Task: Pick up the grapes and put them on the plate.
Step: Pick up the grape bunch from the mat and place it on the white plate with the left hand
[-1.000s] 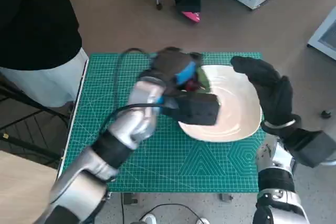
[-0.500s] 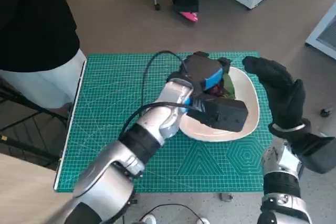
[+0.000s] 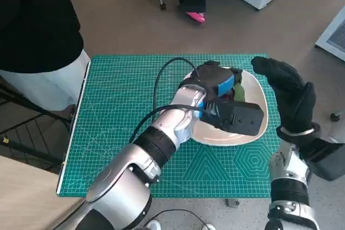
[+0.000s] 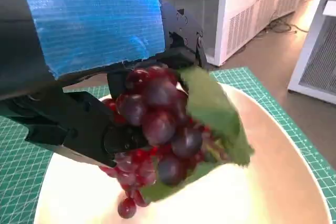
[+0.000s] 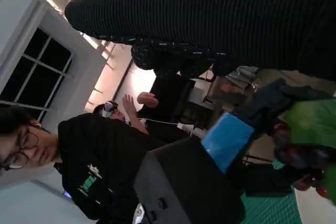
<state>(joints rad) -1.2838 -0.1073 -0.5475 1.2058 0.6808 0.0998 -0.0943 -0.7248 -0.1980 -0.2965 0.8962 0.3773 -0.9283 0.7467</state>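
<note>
Head view: left hand [image 3: 215, 82] grips the red grapes [image 3: 233, 92] with its fingers above the cream plate [image 3: 257, 112], on a green cutting mat [image 3: 124, 117] covering the tabletop. Right hand [image 3: 288, 95], fingers apart, hovers at 3 o'clock. A person [image 3: 38, 25] stands at 10 o'clock.

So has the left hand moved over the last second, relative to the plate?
Yes. The left hand, holding the grapes, has travelled rightward across the green mat, from the plate's left edge to over its middle.
</note>
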